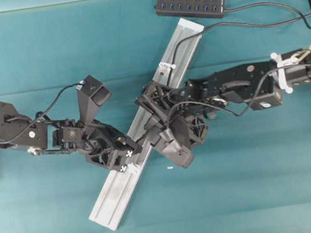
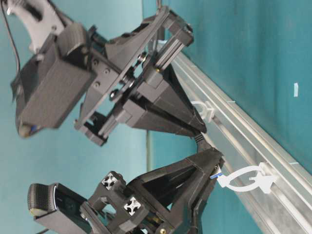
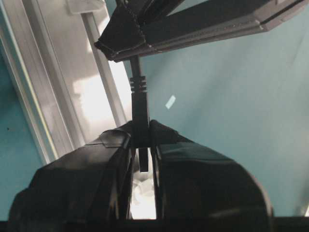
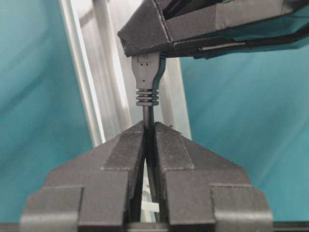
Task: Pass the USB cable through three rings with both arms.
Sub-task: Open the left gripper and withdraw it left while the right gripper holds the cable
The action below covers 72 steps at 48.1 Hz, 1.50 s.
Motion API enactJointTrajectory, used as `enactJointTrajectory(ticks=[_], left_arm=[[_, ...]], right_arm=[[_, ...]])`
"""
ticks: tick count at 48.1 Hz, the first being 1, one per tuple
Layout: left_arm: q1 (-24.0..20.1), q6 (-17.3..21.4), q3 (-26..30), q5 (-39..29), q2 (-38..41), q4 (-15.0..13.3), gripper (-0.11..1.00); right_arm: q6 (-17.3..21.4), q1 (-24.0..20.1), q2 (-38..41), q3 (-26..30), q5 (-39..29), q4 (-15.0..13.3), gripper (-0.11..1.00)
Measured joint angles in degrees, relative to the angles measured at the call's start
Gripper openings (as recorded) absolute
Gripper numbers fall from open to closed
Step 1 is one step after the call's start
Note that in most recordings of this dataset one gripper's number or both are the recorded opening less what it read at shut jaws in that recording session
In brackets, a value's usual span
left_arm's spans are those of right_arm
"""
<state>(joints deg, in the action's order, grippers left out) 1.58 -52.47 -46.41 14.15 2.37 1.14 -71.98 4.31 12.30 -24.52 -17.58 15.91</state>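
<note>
Midway: both end effectors pinch the thin black USB cable [image 4: 146, 82], left end effector [image 3: 142, 145] on the plug, right end effector [image 4: 148, 140] on the cord; whitish plastic rings [image 2: 246, 180] ahead look unthreaded.

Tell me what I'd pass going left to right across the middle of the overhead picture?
Left arm → left tool on the silver rail → right tool → right arm.

Both black pointed grippers crowd the mid-span of the long grooved silver aluminium rail [image 1: 145, 123]; teal table cloth [image 1: 238, 186] on either side lies open.
</note>
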Motion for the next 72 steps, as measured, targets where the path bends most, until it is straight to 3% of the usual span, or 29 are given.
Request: enactJointTrajectory(ticks=[12,16,24,27,40,52,72], left_arm=[[0.0,0.9,-0.1,0.1,0.1,0.0,0.13],[0.0,0.9,-0.1,0.1,0.0,0.0,0.30],[0.0,1.1,-0.1,0.5,-0.1,0.0,0.79],[0.0,1.2,-0.2,0.6,-0.4,0.0,0.91],[0.1,3.2,-3.4,0.6,-7.7,0.0,0.83],[2.1,3.3,-8.4,-0.6,-20.4,0.0,0.81],[9.9,3.5,-11.7,-17.6,-32.0,0.0,0.81]], right_arm=[[0.0,0.1,0.3,0.8,-2.2,-0.6,0.08],[0.0,0.0,0.2,0.9,-2.3,-0.8,0.08],[0.1,0.0,0.3,0.8,-2.5,-1.1,0.08],[0.0,0.1,0.3,0.9,-2.5,-1.1,0.08],[0.0,0.1,0.3,0.9,-2.9,-1.8,0.08],[0.0,-0.7,0.3,0.9,-3.9,-6.3,0.08],[0.0,-1.5,0.5,1.3,-3.9,-6.9,0.08]])
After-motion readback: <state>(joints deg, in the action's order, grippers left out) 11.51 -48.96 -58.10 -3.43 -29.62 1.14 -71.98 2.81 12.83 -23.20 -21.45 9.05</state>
